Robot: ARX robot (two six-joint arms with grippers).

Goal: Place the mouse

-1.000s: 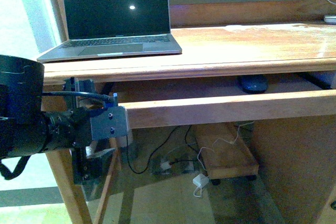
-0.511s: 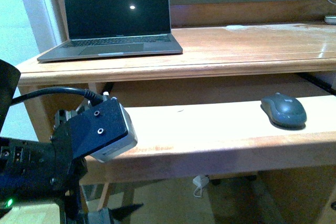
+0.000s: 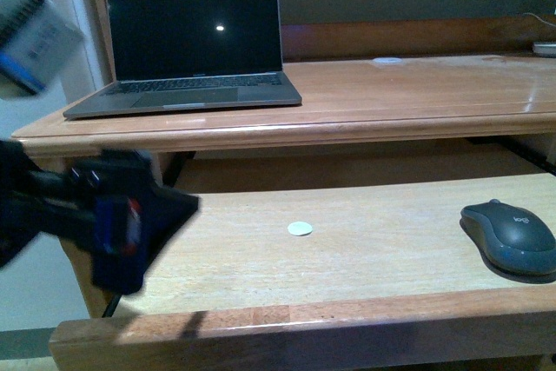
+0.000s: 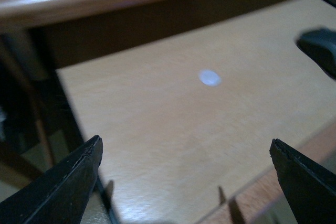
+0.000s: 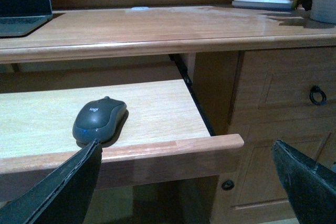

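The small dark grey rounded wireless mouse (image 3: 511,239) lies flat at the lower right of the front view, on the pale wooden pull-out shelf (image 3: 365,267) below the table top, close to the shelf's right end and near its front edge. No gripper touches it. A small white round disc (image 3: 300,228) lies on the same shelf near the centre of the frame, well apart from the mouse. The brown wooden table (image 3: 417,97) above carries an open grey laptop with a dark screen (image 3: 191,41) at upper left. The left gripper (image 4: 185,145) shows in its wrist view with both dark fingers spread wide and nothing between them, held over the shelf's front part with the disc beyond it; in the front view it is a blurred dark mass at lower left. The right gripper (image 5: 186,145) is likewise spread wide and empty, off the shelf's front edge, the mouse just beyond one finger.
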